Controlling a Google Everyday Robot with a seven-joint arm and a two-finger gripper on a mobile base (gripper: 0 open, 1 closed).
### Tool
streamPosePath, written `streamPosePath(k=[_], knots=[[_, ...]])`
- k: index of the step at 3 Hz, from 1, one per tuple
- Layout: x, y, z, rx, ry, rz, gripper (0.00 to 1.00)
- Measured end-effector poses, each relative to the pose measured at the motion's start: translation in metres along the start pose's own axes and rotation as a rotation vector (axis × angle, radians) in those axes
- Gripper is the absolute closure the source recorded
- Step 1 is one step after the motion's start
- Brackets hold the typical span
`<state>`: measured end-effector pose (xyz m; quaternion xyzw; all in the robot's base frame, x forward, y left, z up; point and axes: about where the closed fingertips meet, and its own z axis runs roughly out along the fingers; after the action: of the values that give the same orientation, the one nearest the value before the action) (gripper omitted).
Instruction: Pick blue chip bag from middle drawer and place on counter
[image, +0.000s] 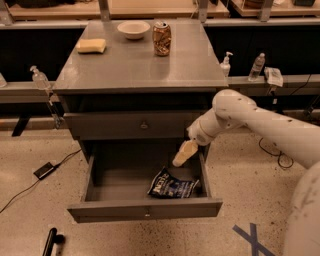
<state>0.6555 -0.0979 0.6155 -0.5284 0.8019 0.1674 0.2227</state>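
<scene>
And there was the chip bag (172, 186), dark blue with white lettering, lying flat on the floor of the lower drawer (145, 209). That drawer stood pulled well out below the front edge of the counter (130, 65). The bag sat in the drawer's right half, close behind the drawer front, down under the counter's front right corner.

Just above it hung the tool (184, 154), tan and tilted, pointing down and to the left into the open drawer. It was over the bag's upper right part and clear of it, not touching. Open or closed? Could not tell from this angle. The white arm (250, 120) came in from the right, its elbow just beyond the counter's front right corner.

The upper drawer (135, 125), right under the front edge, was shut, its small knob in the middle.

Up on top, three things kept to the back. A tan soda can (161, 38) stood upright near the middle of the back edge, a pale bowl (133, 29) just to its left, and a yellow sponge (91, 46) lay toward the back left corner.

Off the right edge, two small bottles (226, 64) stood on a side ledge. Another bottle (40, 78) stood off the left edge.

On the floor, blue tape (250, 237) made a cross at the lower right.
</scene>
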Motion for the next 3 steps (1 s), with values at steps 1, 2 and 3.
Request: streamPosePath(k=[1, 2, 3], knots=[[0.033, -0.005, 0.047, -0.072, 0.018, 0.020, 0.00], [0.062, 0.002, 0.085, -0.146, 0.041, 0.042, 0.00], [0.083, 0.007, 0.114, -0.168, 0.081, 0.044, 0.00]])
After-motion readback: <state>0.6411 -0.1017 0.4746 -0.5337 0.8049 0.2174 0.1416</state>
